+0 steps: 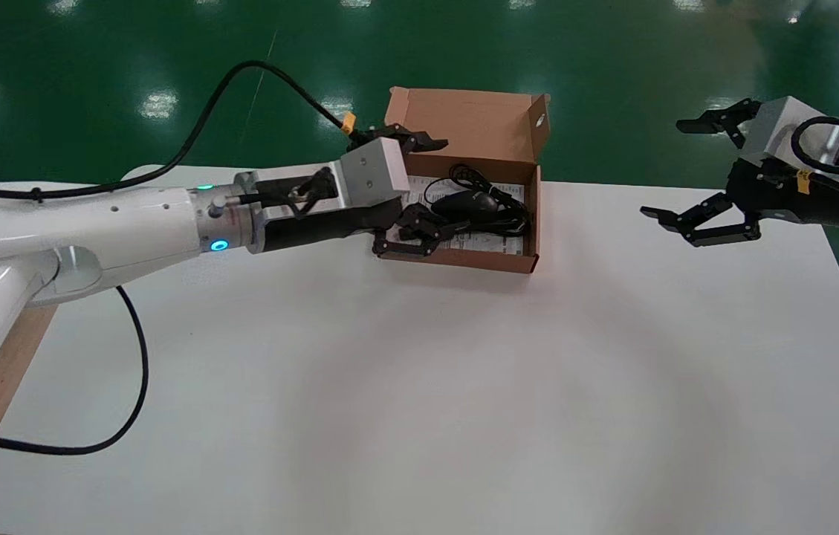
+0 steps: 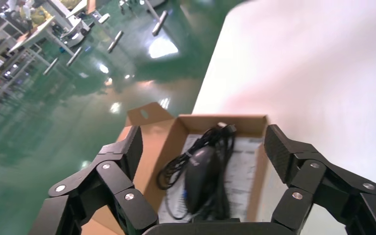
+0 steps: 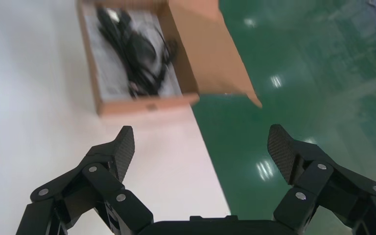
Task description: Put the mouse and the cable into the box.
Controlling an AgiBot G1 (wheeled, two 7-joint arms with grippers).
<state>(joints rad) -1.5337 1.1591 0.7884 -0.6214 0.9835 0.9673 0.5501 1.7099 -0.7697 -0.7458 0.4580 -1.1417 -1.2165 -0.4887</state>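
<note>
Head view, upper centre: mouse [image 1: 466,202] and cable [image 1: 475,177] lie in the box [image 1: 478,122], my left gripper [image 1: 419,189] spread empty beside them. I'd lift straight out, snagging nothing; right gripper [image 1: 675,169] is moving, open, upper right.

Black mouse [image 1: 466,202] and cable [image 1: 497,199] – inside open cardboard box [image 1: 464,260].

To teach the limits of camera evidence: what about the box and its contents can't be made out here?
- Print on the paper sheet under the mouse: too small, every view.
- Left wall of the box: hidden by the open left gripper, head and left wrist views.
- Full run of the cable: lost in its tangle, partly under the mouse.
- The open right gripper, off right, hides nothing.
</note>
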